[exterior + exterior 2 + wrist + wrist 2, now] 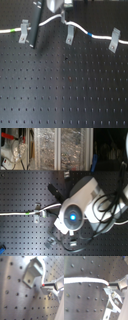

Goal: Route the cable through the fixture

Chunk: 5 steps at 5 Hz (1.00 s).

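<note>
In the first exterior view the white cable runs across the back of the black board. Its green band lies by the left clip of the fixture. Its blue band lies between the middle clip and the right clip. The cable rises to a peak at my gripper, just behind the middle clip. The gripper looks shut on the cable. The second wrist view shows the cable running in between the fingertips. The first wrist view shows a clip beside the finger.
A dark upright bar stands between the left and middle clips. In the second exterior view the arm's body hides most of the board's centre, and shelves with clutter stand behind the board. Perforated board stretches to the front.
</note>
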{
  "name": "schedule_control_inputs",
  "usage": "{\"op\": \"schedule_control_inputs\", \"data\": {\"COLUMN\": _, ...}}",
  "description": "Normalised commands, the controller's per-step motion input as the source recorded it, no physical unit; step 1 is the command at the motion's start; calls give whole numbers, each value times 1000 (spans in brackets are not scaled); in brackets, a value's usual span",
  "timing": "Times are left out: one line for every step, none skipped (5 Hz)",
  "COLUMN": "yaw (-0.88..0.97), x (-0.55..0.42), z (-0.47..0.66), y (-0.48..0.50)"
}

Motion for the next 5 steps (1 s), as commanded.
{"op": "schedule_control_inputs", "data": {"yaw": 0, "x": 42, "z": -1, "y": 52}}
{"op": "schedule_control_inputs", "data": {"yaw": -34, "x": 90, "z": -2, "y": 151}}
{"op": "schedule_control_inputs", "data": {"yaw": -266, "x": 75, "z": -1, "y": 113}}
{"op": "schedule_control_inputs", "data": {"yaw": -80, "x": -48, "z": 85, "y": 133}}
{"op": "schedule_control_inputs", "data": {"yaw": 251, "x": -153, "z": 69, "y": 66}}
